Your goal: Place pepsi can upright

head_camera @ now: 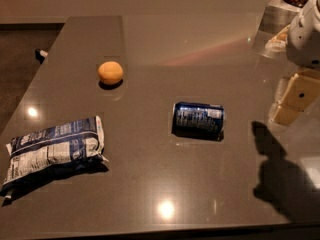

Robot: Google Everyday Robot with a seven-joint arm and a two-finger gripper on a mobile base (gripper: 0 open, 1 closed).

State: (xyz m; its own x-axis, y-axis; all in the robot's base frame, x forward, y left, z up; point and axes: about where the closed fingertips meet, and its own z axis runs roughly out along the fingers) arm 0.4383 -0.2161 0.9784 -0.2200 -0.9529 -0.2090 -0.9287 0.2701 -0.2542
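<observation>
The pepsi can (198, 118), dark blue with white print, lies on its side near the middle of the grey table (150, 184), its ends facing left and right. My gripper (295, 100), tan with a white arm above it, hangs at the right edge of the view, to the right of the can and a little farther back. It is well apart from the can and holds nothing. Its shadow falls on the table at the lower right.
An orange (110, 72) sits at the back left. A blue-and-white snack bag (55, 149) lies at the front left. A metallic container (280, 14) stands at the back right corner. The table's left edge drops to a dark floor.
</observation>
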